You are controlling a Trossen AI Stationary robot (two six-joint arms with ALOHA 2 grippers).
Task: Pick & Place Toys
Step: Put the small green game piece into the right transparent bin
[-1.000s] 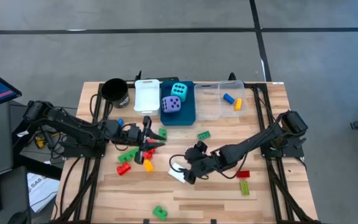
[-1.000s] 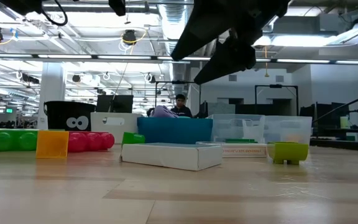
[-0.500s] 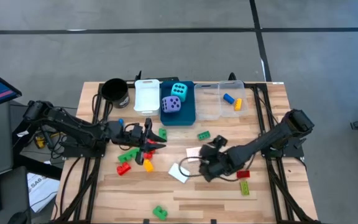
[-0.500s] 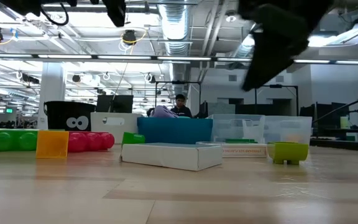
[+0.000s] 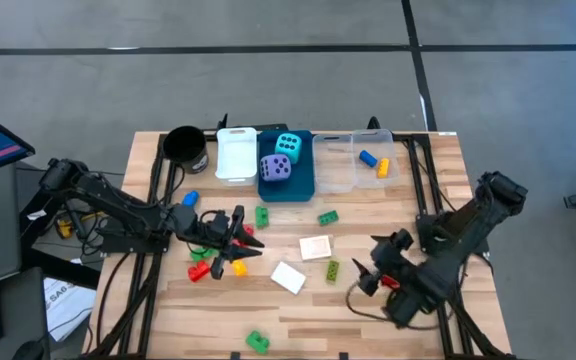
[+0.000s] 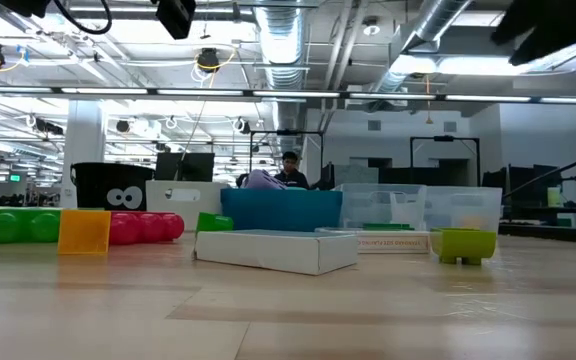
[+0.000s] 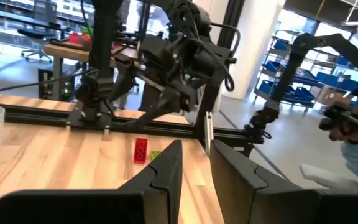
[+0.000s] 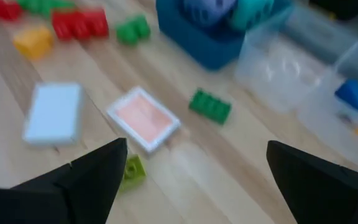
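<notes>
Beyond the desk's [image 5: 168, 310] left edge a sheet of paper [image 5: 63, 300] shows letters, seemingly "SAG". The black cup [image 6: 108, 196] at the rear left bears two cartoon eyes. The left tool [image 5: 238, 238] hangs over the red [image 5: 200, 270], green [image 5: 205, 251] and yellow [image 5: 238, 266] bricks, its fingers nearly closed with nothing visibly held. Behind, the blue bin [image 5: 303, 182] holds the purple die [image 5: 276, 168] and cyan die [image 5: 289, 146]. Two white cards [image 5: 315, 247] lie mid-desk; one's edge print is too small to read. The right tool [image 5: 376, 268] stands wide open and empty at the front right
</notes>
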